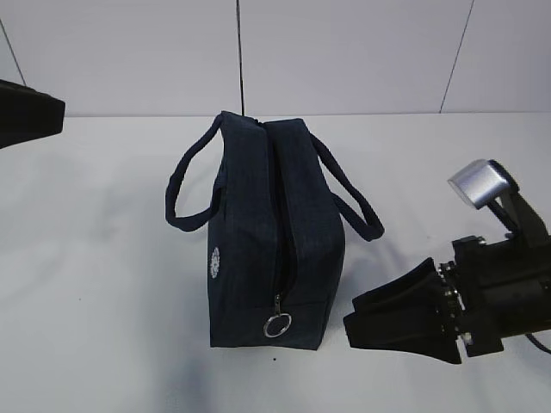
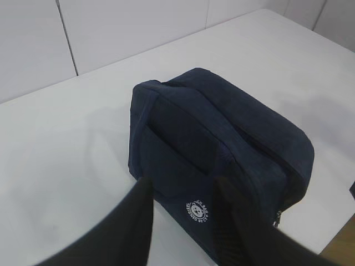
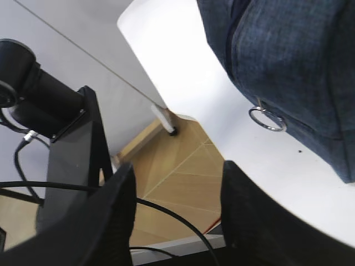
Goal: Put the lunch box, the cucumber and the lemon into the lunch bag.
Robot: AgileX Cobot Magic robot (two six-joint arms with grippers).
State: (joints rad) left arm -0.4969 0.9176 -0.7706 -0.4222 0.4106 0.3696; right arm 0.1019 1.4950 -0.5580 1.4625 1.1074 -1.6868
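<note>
The dark navy lunch bag (image 1: 267, 232) stands on the white table with its zipper shut and the metal ring pull (image 1: 277, 324) at the near end. Its two loop handles hang out to either side, and the round white logo (image 1: 215, 261) faces left. The lunch box, cucumber and lemon are out of view. My right gripper (image 1: 350, 317) is open and empty, low at the bag's near right corner. In the right wrist view (image 3: 178, 169) the ring pull (image 3: 267, 119) lies ahead. My left gripper (image 2: 186, 185) is open and empty, high over the table, well to the left of the bag.
A dark part of the left arm (image 1: 26, 112) juts in at the far left edge. The table's (image 1: 103, 301) near edge and corner show in the right wrist view, with wooden floor (image 3: 183, 183), cables and a black stand (image 3: 72, 149) below.
</note>
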